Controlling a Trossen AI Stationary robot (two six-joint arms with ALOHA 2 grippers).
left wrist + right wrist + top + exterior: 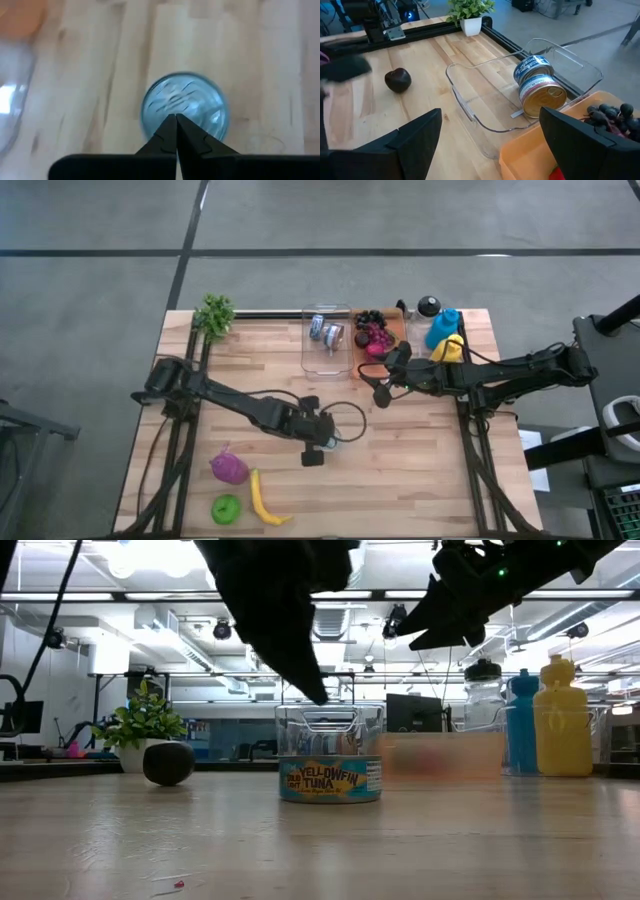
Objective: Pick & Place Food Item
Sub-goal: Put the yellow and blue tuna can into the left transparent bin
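Observation:
A yellowfin tuna can (pixel 330 780) stands upright on the wood table near its middle; its round silver-blue lid (pixel 200 100) shows in the left wrist view. My left gripper (pixel 176 116) is shut and hangs just above the can (pixel 338 442). In the low view there is a gap between the finger tips (pixel 320 695) and the lid. My right gripper (pixel 490 117) is open and held above the table (pixel 382 390), on the near side of the clear bin and the orange tray.
At the far edge stand a clear bin (pixel 327 340) with two more cans (pixel 540 85), an orange tray of grapes (pixel 375 335), bottles (pixel 443 328) and a small plant (pixel 214 315). A dark plum (pixel 397 80) lies on the table. Purple, green and yellow toy foods (pixel 240 485) lie near the front-left corner.

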